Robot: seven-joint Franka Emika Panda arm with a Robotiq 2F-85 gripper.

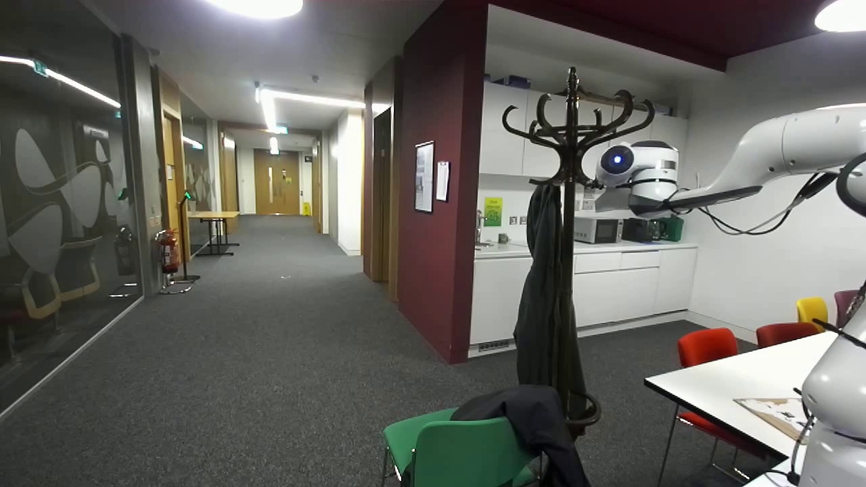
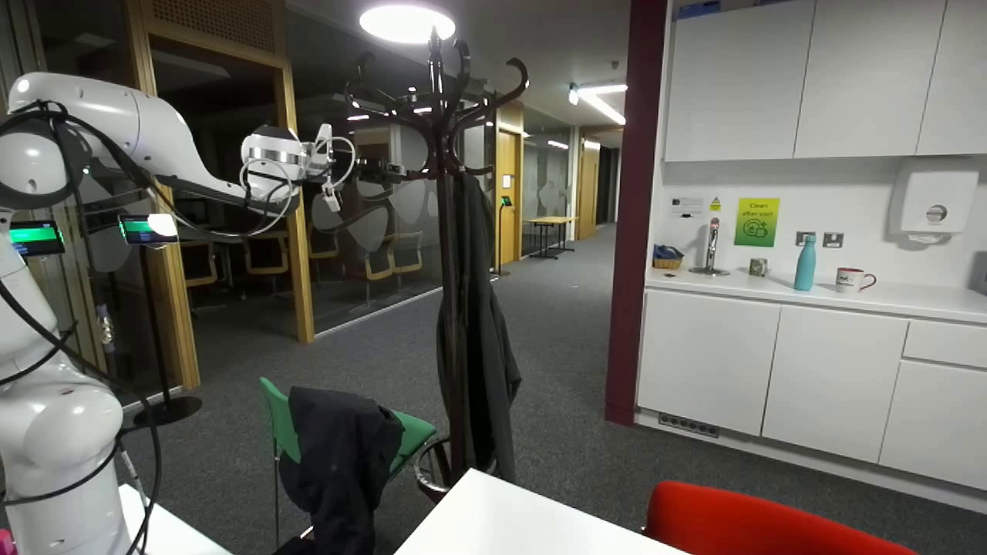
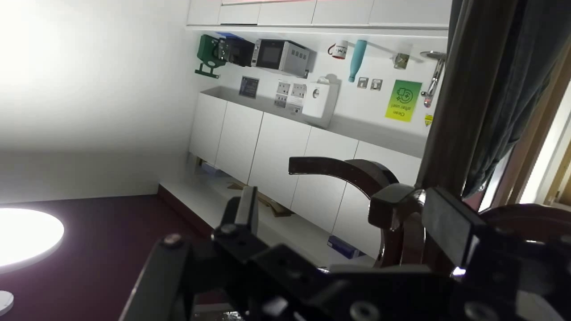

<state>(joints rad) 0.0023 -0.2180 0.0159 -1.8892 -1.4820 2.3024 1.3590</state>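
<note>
My gripper [image 3: 349,218] is open in the wrist view, which stands upside down. Dark curved hooks [image 3: 339,168] of a coat stand show in front of and between the fingers. One blunt hook end [image 3: 388,207] lies close to the right-hand finger; I cannot tell whether they touch. In an exterior view the gripper [image 2: 392,171] points sideways at the stand's post [image 2: 453,293], just below the upper hooks. In an exterior view the coat stand [image 1: 572,128] hides the fingertips. A dark coat [image 1: 538,291] hangs on it, also seen in an exterior view [image 2: 487,347] and the wrist view [image 3: 533,76].
A green chair [image 1: 467,450] with a dark jacket [image 1: 521,409] stands by the coat stand's foot. A white table [image 2: 524,524] and red chairs [image 2: 740,516] are nearby. Behind is a kitchen counter [image 2: 941,302] with a turquoise bottle [image 2: 805,264], a mug [image 2: 850,280] and a microwave [image 1: 599,230].
</note>
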